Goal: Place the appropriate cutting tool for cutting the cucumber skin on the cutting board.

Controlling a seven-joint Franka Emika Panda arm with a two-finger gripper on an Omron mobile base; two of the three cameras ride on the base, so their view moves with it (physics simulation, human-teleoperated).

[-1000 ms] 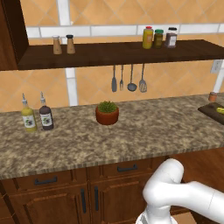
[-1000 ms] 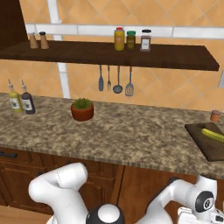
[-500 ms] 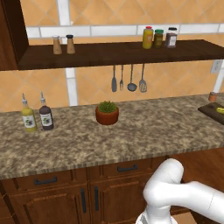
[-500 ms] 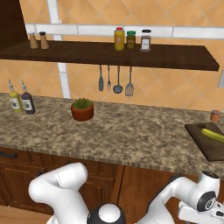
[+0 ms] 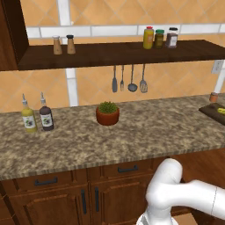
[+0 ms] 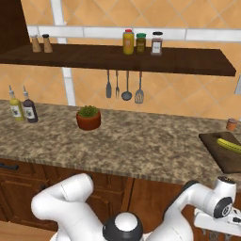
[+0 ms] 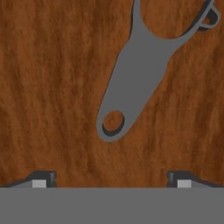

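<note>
One flat grey metal peeler [image 7: 133,72] with a hole in its handle lies on reddish-brown wood below the wide-open, empty gripper [image 7: 111,180]. Farther off, at the right end of the speckled granite counter [image 6: 141,146], one dark brown wooden cutting board [image 6: 221,151] carries one cucumber [image 6: 229,145]. One terracotta plant pot [image 6: 88,118] stands to the left; two bottles [image 6: 22,106] stand at far left.

A grey peeler [image 7: 135,74] lies on reddish-brown grained wood [image 7: 52,87]; the counter [image 5: 145,136] is speckled brown granite.
</note>
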